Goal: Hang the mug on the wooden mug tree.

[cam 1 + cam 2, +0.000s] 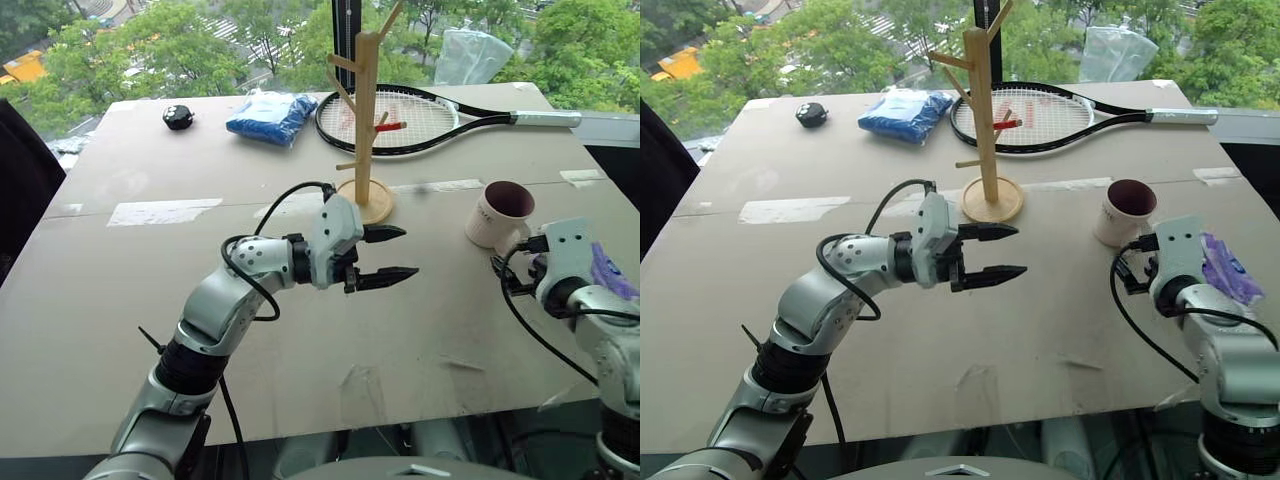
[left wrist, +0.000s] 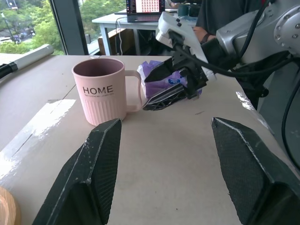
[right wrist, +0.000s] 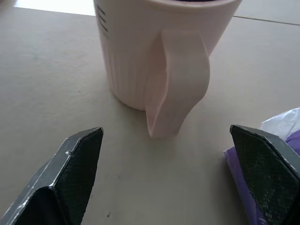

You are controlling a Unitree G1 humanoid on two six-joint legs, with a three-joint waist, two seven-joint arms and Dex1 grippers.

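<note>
So the mug (image 1: 498, 212) sits upright on the table (image 1: 120, 300), over on the right. The wooden mug tree (image 1: 364, 120) stands mid-table to its left, with the racket (image 1: 420, 118) lying behind it. A purple packet (image 2: 161, 79) lies just beside the mug's handle side.

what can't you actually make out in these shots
- Mug: its rim and inside are cut off by the right wrist view's top edge.
- Purple packet: mostly hidden behind the right tool in the eye views.
- Small black object at the table's far corner: too small to identify.
- Mug tree: its top runs off the frame.
</note>
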